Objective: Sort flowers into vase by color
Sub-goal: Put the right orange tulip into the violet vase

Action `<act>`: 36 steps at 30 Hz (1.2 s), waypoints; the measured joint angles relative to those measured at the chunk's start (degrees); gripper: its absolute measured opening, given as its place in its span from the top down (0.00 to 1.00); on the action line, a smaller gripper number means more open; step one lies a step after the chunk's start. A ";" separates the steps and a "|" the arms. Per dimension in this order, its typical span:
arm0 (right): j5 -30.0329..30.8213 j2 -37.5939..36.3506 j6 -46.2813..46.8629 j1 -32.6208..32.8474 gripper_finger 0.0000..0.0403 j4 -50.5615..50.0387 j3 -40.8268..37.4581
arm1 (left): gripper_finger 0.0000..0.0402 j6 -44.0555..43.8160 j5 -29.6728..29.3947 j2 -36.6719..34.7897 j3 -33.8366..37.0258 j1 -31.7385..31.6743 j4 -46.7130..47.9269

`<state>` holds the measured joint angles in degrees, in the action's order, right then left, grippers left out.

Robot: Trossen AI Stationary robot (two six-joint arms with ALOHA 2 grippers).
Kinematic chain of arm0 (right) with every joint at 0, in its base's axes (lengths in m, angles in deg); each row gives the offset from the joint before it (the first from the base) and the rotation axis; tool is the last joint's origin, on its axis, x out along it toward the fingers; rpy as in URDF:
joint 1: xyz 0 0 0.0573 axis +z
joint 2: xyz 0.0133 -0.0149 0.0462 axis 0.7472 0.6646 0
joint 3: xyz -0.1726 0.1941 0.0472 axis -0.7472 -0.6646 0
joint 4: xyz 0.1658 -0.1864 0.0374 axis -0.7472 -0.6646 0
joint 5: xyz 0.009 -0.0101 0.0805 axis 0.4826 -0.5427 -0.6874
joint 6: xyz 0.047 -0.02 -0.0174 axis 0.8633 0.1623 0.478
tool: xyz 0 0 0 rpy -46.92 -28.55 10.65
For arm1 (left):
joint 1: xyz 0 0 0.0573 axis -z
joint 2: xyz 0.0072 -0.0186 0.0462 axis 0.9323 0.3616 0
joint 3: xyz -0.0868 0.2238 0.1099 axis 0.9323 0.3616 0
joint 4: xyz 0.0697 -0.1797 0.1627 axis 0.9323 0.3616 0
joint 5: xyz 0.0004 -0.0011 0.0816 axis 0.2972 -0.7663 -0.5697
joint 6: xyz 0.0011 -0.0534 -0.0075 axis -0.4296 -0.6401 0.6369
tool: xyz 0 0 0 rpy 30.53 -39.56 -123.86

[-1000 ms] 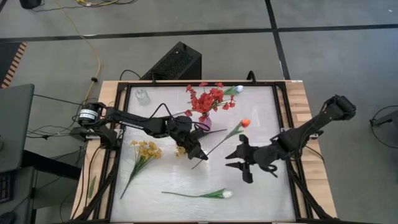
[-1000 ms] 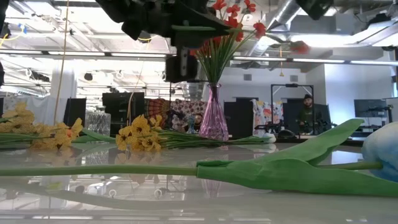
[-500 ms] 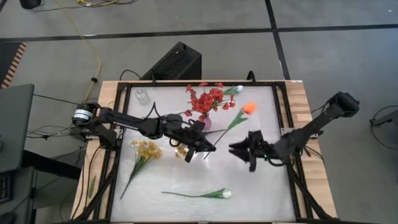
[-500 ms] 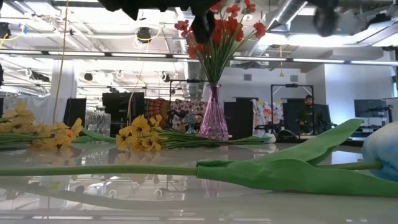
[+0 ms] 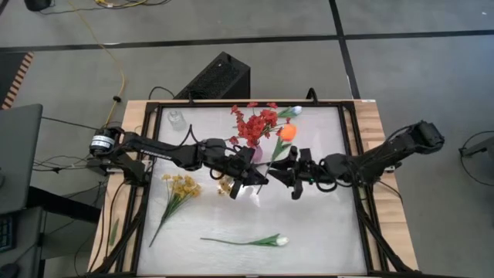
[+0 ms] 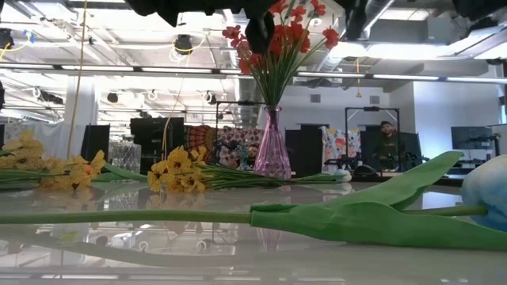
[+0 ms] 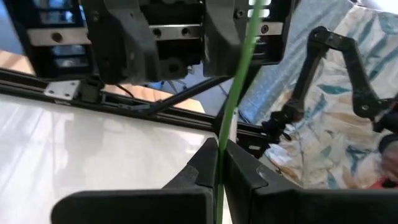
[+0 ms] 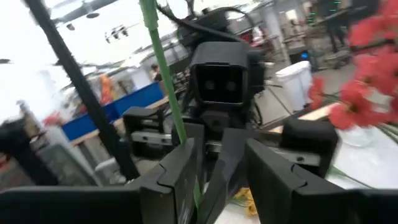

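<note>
The orange bloom sits on a long green stem that slants up above the table beside the purple vase of red flowers. My left gripper is shut on the stem's lower part. My right gripper faces it from the table's right, open. The stem runs between its fingers, close along one finger. Yellow sprays and a white tulip lie flat on the table. My left gripper pinches the green stem between its two fingers, near the stem's lower end. It comes roughly level from the table's left, fingers across the stem. The flower is lifted clear and slants up to the bloom. My right gripper: whether its finger touches the stem, I cannot tell.
A second white bud shows by the red flowers at the far edge. A small clear jar stands in the far left corner. A second yellow sprig lies under my left arm. A black frame edges the table.
My left gripper has risen and shifted toward the table's right, tipping the orange flower up, so its bloom has swung toward the far edge and the vase. My right gripper has moved toward the table's left until its fingers stand around the stem.
</note>
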<state>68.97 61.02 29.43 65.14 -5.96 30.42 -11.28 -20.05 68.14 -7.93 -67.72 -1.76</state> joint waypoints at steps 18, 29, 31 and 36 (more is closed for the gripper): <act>-4.21 -6.60 -3.61 -0.06 0.61 -16.85 0.65 | 1.00 -2.66 3.48 0.02 0.09 -2.27 0.71; -3.67 -6.30 -3.94 -3.86 0.61 -13.12 0.65 | 1.00 -2.04 2.93 0.02 0.09 -2.42 1.74; -3.72 -6.30 -5.15 -4.26 0.61 -10.81 0.65 | 1.00 -2.04 2.92 0.02 0.09 -2.60 1.75; -4.06 -6.32 -6.36 -4.58 0.62 -9.71 0.65 | 1.00 -2.11 3.14 0.02 0.09 -2.95 3.15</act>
<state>64.91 54.70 23.06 60.56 -15.67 31.07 -13.38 -16.91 68.16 -7.85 -70.68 1.39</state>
